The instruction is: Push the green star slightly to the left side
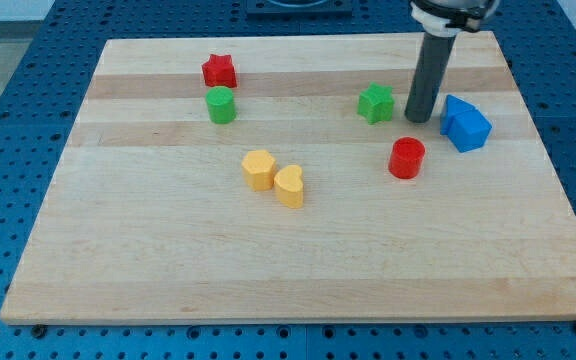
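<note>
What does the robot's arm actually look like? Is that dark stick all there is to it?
What shows is a straight, dark grey cylindrical rod ending in my tip, smooth and unmarked. At the view's top it fits into a wider black collar with a white ring. It has no jaws, and no cables show. The rest of the arm is out of view.

my tip (pixel 420 119) sits in the narrow gap between green star (pixel 375 103) and blue blocks (pixel 464 124); red cylinder (pixel 406 158) crowds it from the bottom. Left of the star, open run until green cylinder (pixel 221 105)
</note>
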